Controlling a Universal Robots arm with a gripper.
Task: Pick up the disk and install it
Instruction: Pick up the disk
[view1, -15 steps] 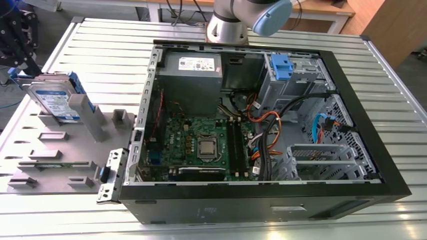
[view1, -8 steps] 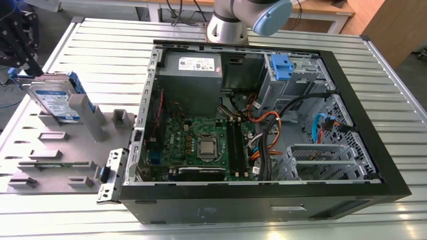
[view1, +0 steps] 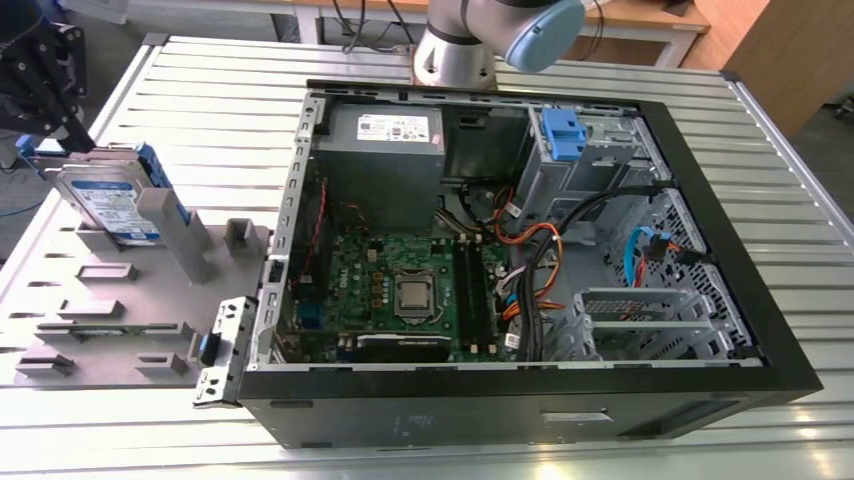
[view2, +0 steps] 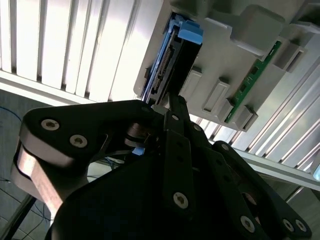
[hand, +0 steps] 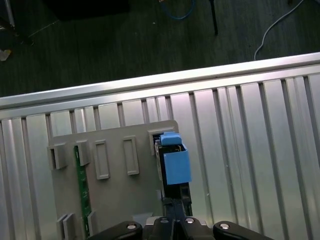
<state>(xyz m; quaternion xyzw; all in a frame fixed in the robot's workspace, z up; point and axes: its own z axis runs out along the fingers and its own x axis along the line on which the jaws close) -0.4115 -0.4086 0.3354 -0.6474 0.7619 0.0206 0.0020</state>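
The disk (view1: 114, 205) stands on edge in a slot of the grey holder plate (view1: 80, 300) at the exterior view's left, its white-and-blue label facing out and a blue bracket on its edges. My black gripper (view1: 78, 140) hangs just above the disk's top end, fingers shut together with nothing between them. In the second wrist view the fingertips (view2: 171, 100) meet close to the disk's connector end (view2: 167, 62). The first wrist view looks down on the gripper (hand: 172, 210), the disk's blue bracket (hand: 176, 162) and the plate (hand: 120, 195).
An open computer case (view1: 534, 400) fills the exterior view's middle and right, with a motherboard (view1: 400, 290), a grey power supply box (view1: 380, 135), cables and a drive bay with a blue tab (view1: 561, 135). A green memory stick (hand: 81, 175) lies in the plate. The table is slatted metal (view1: 200, 90).
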